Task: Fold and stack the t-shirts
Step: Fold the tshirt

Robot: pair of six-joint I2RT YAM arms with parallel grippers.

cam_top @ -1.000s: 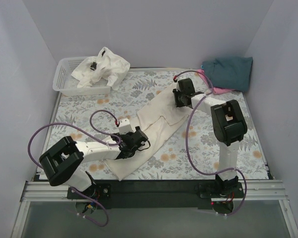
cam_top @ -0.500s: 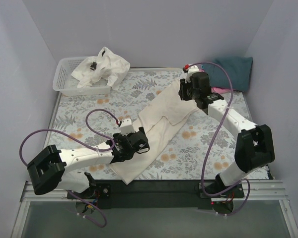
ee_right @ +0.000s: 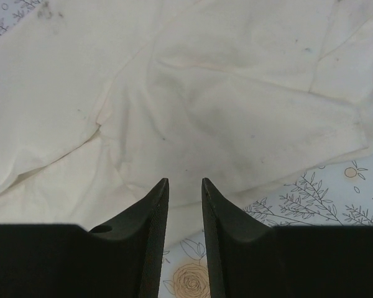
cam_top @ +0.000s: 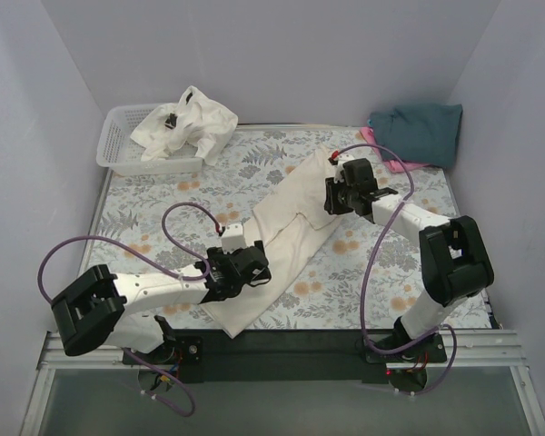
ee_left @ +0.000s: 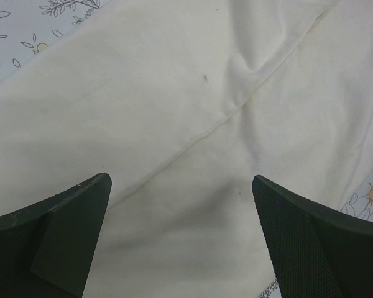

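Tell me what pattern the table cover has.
Floral: grey leaves and orange flowers on white. The table cover shows best in the top view.

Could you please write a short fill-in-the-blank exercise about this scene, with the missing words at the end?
1. The white basket stands at the far ___ corner of the table.
2. From under the dark teal t-shirt peeks a second t-shirt, coloured ___.
3. The left gripper hangs over the cream t-shirt with its jaws ___.

Missing words: left; pink; open.
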